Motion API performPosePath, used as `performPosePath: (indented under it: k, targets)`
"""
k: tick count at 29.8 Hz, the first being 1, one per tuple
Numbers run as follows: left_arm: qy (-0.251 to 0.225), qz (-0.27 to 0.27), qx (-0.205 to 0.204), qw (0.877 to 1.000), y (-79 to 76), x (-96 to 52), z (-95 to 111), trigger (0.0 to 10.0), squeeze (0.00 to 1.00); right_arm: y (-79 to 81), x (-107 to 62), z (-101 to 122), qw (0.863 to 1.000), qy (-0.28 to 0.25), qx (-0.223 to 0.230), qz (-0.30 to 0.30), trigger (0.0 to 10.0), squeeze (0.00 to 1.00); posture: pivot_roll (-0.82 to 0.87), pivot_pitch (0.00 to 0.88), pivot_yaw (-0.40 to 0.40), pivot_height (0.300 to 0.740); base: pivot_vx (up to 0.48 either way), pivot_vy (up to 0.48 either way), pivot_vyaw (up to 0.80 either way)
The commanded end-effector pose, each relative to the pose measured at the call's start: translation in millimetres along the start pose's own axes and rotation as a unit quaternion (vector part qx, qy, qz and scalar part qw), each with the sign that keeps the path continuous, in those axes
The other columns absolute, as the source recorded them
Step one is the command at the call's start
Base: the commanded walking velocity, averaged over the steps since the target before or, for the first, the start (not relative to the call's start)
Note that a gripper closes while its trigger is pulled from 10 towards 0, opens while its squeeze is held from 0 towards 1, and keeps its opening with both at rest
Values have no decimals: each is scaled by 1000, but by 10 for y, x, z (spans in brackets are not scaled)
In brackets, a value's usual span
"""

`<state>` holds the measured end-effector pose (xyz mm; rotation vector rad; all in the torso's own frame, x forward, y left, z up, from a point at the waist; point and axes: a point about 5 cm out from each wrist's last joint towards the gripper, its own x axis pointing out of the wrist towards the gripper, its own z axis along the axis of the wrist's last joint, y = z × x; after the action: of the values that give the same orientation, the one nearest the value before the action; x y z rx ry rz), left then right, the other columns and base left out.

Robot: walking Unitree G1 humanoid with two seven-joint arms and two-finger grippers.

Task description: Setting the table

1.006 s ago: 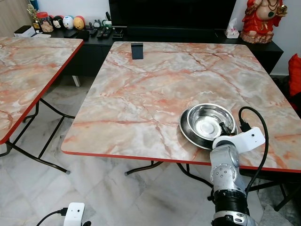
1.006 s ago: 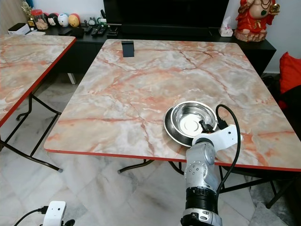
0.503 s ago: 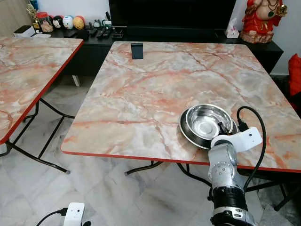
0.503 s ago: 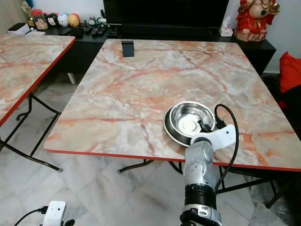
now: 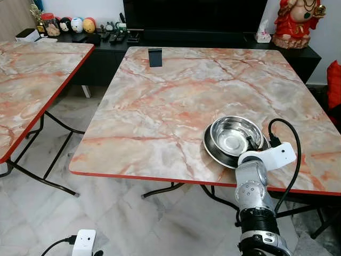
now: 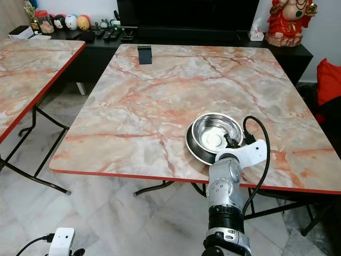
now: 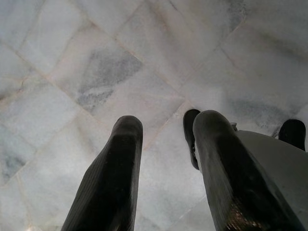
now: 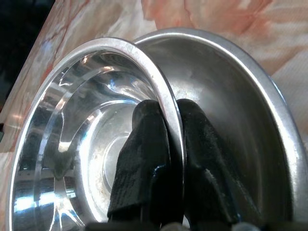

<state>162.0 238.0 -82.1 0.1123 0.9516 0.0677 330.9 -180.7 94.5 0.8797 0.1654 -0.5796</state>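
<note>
Right gripper (image 8: 166, 144) pinches the thin rim of one shiny round steel bowl (image 5: 236, 135), nested in one wider shallow steel dish (image 5: 213, 150) at the near-right edge of the pink marble-patterned table (image 5: 160, 106). Likely light, rigid and slick (rim is the only hold). Left gripper (image 7: 163, 163) hangs over floor, fingers apart.

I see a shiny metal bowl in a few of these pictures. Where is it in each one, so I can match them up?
Left eye view: the steel bowl sits in a larger steel dish, near the table's front right edge.
Right eye view: the same spot, just beyond the right gripper.
Left wrist view: not in it.
Right wrist view: close up, its rim pinched between the black fingers.
Shared landmark: the larger dish under the bowl.
</note>
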Motion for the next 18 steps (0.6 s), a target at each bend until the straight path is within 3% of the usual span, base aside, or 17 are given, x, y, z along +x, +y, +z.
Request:
performPosePath:
  k: [1, 2, 3, 4, 7, 8, 9, 10, 18]
  targets:
    - [12, 2, -3, 1000, 7, -11, -55, 10000, 0, 62, 17, 50, 1000, -9, 10, 10, 10000, 0, -41, 0, -2, 740, 0, 0, 0]
    - [12, 2, -3, 1000, 7, -10, -55, 10000, 0, 67, 19, 55, 1000, -10, 10, 11, 10000, 373, -39, 0, -2, 740, 0, 0, 0]
    - [12, 2, -3, 1000, 7, -10, -55, 10000, 0, 67, 19, 55, 1000, -10, 10, 11, 10000, 373, -39, 0, -2, 740, 0, 0, 0]
    - [11, 2, -3, 1000, 8, -10, -54, 10000, 0, 65, 21, 56, 1000, -12, 9, 10, 10000, 1000, -38, 0, -3, 740, 0, 0, 0]
    - [11, 2, -3, 1000, 10, -11, -55, 10000, 0, 55, 21, 55, 1000, -13, 6, 4, 10000, 1000, -38, 0, -2, 740, 0, 0, 0]
    - [12, 2, -3, 1000, 11, -11, -56, 10000, 0, 45, 23, 51, 1000, -12, 5, 1, 10000, 569, -37, 0, -2, 740, 0, 0, 0]
    - [12, 2, -3, 1000, 12, -11, -56, 10000, 0, 44, 24, 49, 1000, -12, 5, 1, 10000, 569, -38, 0, -1, 740, 0, 0, 0]
    - [12, 2, -3, 1000, 14, -12, -56, 10000, 0, 43, 24, 48, 1000, -12, 5, 0, 10000, 0, -38, 0, -1, 740, 0, 0, 0]
    - [13, 3, -2, 1000, 21, -14, -61, 10000, 0, 32, 25, 44, 1000, -14, 6, -2, 10000, 0, -36, 0, 0, 740, 0, 0, 0]
